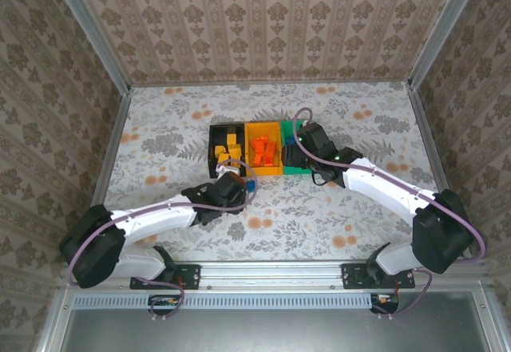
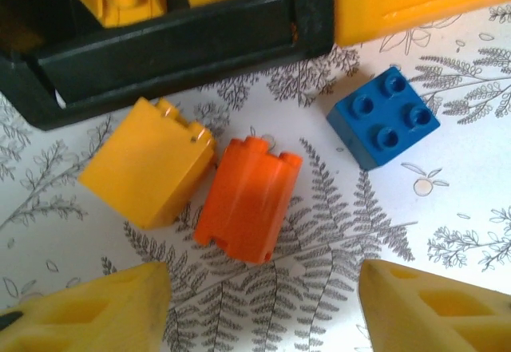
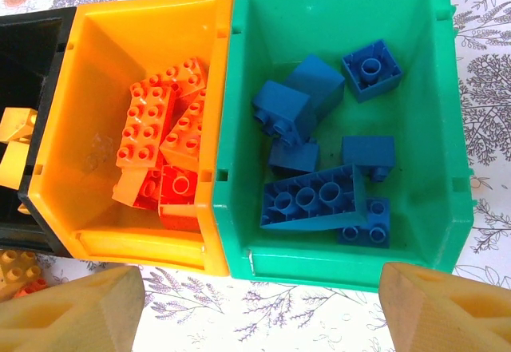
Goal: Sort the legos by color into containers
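Yellow bricks [image 1: 231,146] fill the black bin [image 3: 32,65] at the left. Red-orange bricks [image 3: 160,128] lie in the orange-yellow bin [image 3: 96,57] at the middle. Blue bricks [image 3: 315,196] lie in the green bin [image 3: 335,276] at the right. The three bins stand joined in a row on the patterned tabletop [image 1: 160,128].

Three pieces lie loose on the tabletop, on the near side of the black bin. The loose yellow brick [image 2: 148,163] lies just beside the loose red-orange brick [image 2: 247,199]. The loose blue brick [image 2: 383,116] sits apart to the right, studs up.

The left hand [image 2: 263,312] hovers over these three, fingers apart and empty. The right hand [image 3: 259,308] hangs at the green bin's near wall, fingers apart, holding nothing.
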